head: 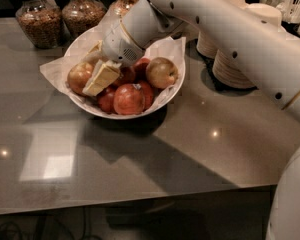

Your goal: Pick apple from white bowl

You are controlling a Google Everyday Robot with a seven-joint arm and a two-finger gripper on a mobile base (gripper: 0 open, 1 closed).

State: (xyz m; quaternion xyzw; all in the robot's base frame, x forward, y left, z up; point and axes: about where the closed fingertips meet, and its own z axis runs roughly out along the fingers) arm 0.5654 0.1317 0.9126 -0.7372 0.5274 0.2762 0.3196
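Bench (140,164), single arm working. White bowl (166,100) is the landmark; it holds a heap of apples on crumpled paper. The apple (79,77) (dull orange-red, yellow mottling, one of the bigger ones) sits at the bowl's left edge, against the paper. The gripper (96,70) is down inside the bowl's left half, at that apple. The apple lies between the gripper's fingers. It is round, with no long axis to line up on. Whether the gripper is wide, narrow, or already clamped on the fruit cannot be told from this angle. The paler yellow apple (161,72) sits at the bowl's right side, well clear. The deep red apple (128,99) lies at the bowl's near rim, just right of the gripper. The arm comes in from beyond the bowl's right side, crosses its far rim, and the wrist pitches down and left. Judgement: whether the grasp step is done stays open, and a lift is still to come; the red neighbours could get nudged.
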